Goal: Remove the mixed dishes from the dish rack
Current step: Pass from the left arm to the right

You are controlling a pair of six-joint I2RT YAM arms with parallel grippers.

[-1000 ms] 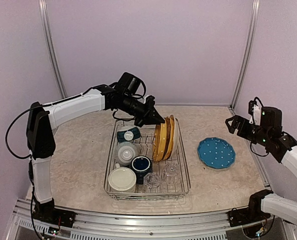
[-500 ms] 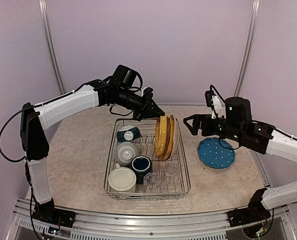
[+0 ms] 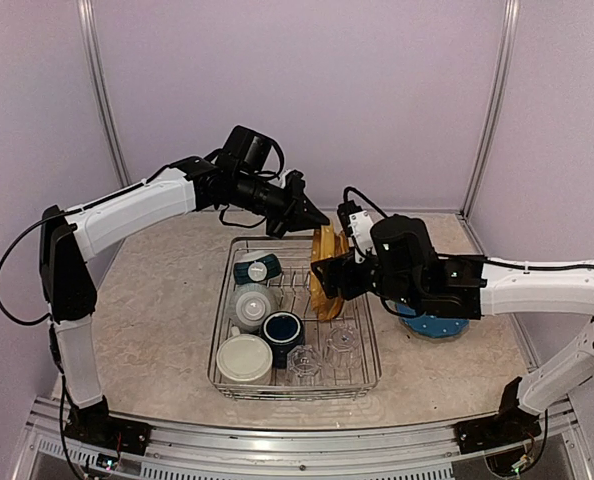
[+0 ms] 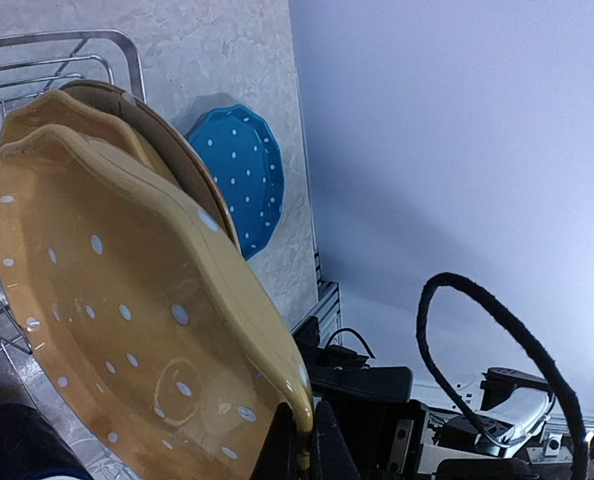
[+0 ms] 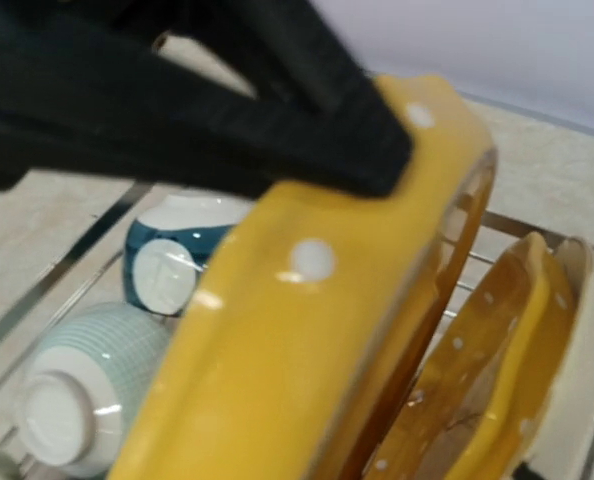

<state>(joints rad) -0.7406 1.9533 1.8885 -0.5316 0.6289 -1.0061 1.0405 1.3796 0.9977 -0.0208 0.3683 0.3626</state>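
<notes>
The dish rack holds yellow dotted plates on edge. My left gripper is shut on the top rim of the front yellow plate, which stands tilted; in the left wrist view the fingertips pinch the rim of this plate. Against the same plate's right side, my right gripper has its jaws spread. That plate fills the right wrist view, hiding the gripper's own fingers there. A blue dotted plate lies on the table right of the rack, partly under the right arm.
Also in the rack are a teal bowl, a striped cup, a navy mug, a cream mug and two glass tumblers. More plates stand behind the gripped one.
My right arm has swung from the far right, over the blue plate, to the yellow plates in the rack. The left gripper has kept its hold and risen a little.
</notes>
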